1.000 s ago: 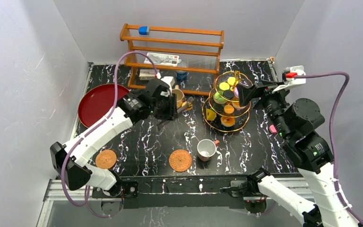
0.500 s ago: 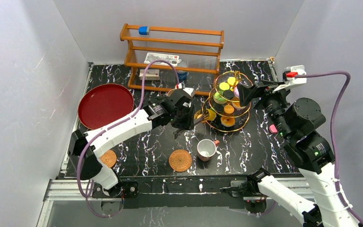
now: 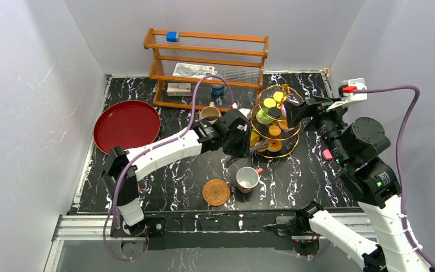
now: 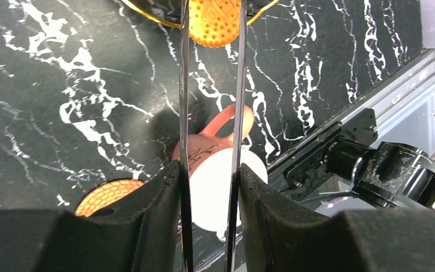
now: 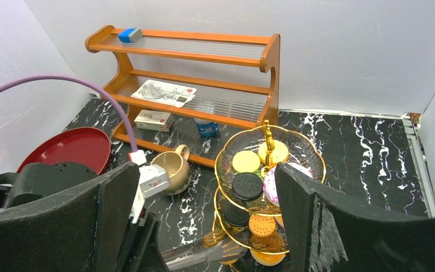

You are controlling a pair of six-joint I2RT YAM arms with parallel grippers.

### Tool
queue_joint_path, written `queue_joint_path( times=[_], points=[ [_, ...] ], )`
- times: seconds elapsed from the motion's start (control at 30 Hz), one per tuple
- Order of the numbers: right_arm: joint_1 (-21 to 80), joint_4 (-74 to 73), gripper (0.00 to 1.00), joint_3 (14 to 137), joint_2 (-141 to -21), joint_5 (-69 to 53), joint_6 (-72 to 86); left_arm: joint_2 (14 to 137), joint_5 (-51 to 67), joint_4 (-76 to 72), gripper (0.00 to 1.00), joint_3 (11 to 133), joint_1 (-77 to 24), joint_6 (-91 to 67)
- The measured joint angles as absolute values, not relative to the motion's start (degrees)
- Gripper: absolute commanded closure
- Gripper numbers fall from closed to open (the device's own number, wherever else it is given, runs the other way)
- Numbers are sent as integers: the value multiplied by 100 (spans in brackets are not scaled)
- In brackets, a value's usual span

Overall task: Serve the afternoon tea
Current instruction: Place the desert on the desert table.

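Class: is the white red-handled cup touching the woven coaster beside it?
Apart. The top external view shows a strip of dark table between the cup and the coaster.

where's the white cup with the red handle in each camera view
Top external: lower centre, the white cup stands just right of the woven coaster.
Left wrist: bottom centre, seen between the two tongs blades.
Right wrist: not in it.
Shared landmark: the gold-rimmed tiered stand shows in all three views.
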State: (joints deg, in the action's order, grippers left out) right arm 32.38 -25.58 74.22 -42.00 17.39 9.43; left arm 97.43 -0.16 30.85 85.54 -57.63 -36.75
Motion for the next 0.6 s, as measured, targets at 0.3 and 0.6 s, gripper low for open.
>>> queue_joint_path(
  times=[0.3, 0.6],
  points=[
    [3238, -2554, 1, 7419, -4193, 1653, 945, 10449, 268, 2821, 69, 9098, -6001, -3717],
    [3238, -2512, 1, 7419, -4119, 1579, 945, 10901, 322, 2661, 69, 9391, -6160, -3732]
  ],
)
